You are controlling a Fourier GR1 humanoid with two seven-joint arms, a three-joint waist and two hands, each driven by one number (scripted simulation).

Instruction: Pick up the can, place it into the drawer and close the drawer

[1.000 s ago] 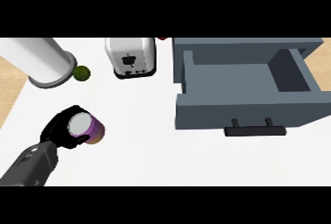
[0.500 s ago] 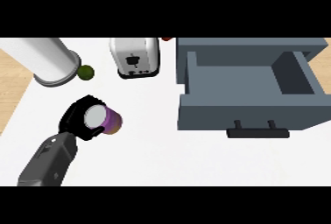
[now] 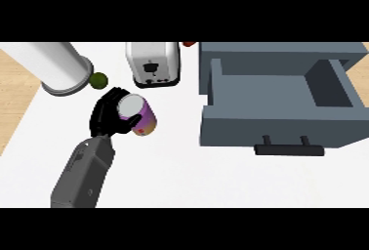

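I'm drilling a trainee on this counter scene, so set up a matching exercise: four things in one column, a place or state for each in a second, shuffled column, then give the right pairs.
Things:
1. purple can with a silver top
2. grey drawer with a black handle
3. white toaster
4. small round green fruit

Places or states:
A. pulled open, nothing visible inside
B. beside the tall white cylinder
C. held in the left hand
D. standing at the back, just left of the drawer

Pairs: 1-C, 2-A, 3-D, 4-B
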